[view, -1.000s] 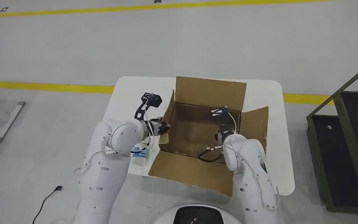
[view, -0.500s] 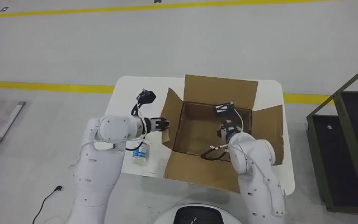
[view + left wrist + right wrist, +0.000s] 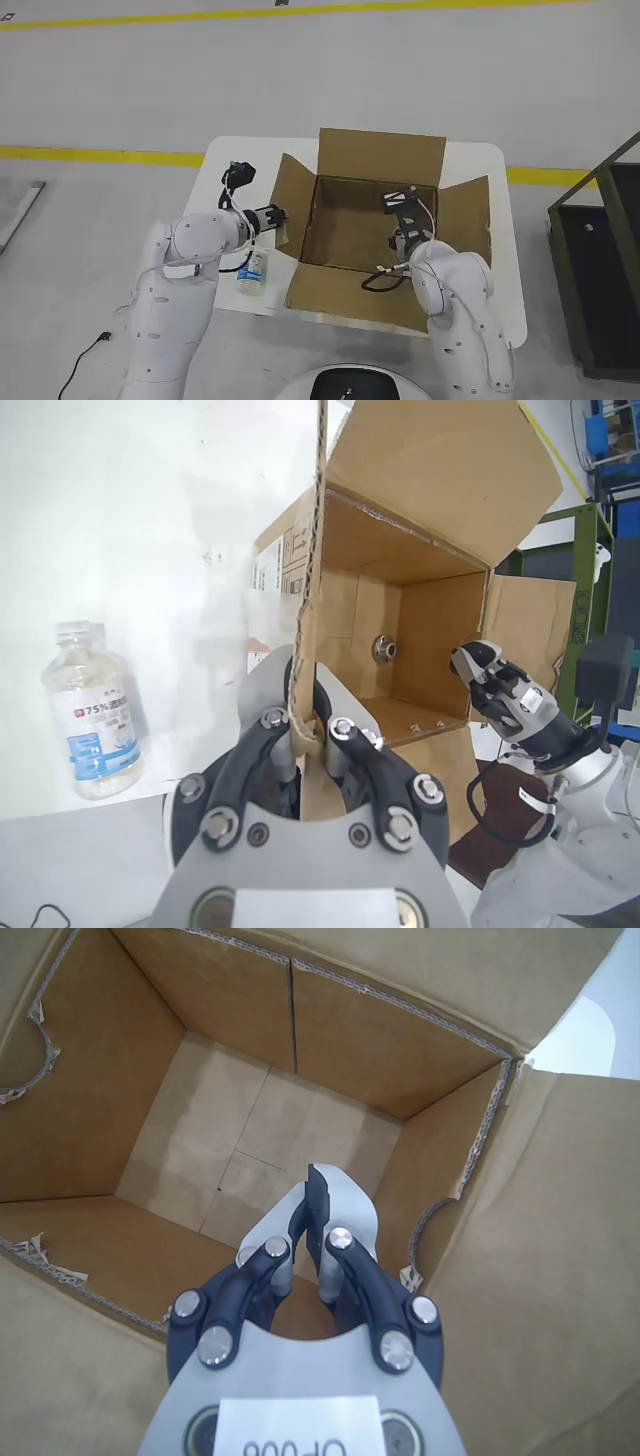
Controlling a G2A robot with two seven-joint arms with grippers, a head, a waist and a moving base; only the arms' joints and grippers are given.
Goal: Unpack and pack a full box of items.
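My left claw [image 3: 302,727] pinched the box's [image 3: 350,225] flap [image 3: 295,185] by its torn edge, likely light, bendy cardboard; my right claw [image 3: 311,1213] hung closed, empty, inside.

In the top view the left arm covers part of the bottle [image 3: 251,275]. The right arm hides the near right corner of the box [image 3: 380,155] and some of its floor. The green rack [image 3: 600,290] is cut off by the picture's right edge.

In the left wrist view the flap [image 3: 320,795] runs edge-on between the jaws of the left gripper [image 3: 302,695], hiding the pads behind it. A small round metal piece [image 3: 384,648] on the box's floor is too small to identify.

In the right wrist view the right gripper [image 3: 312,1198] blocks the floor beneath it, and the box's flaps run past every edge.
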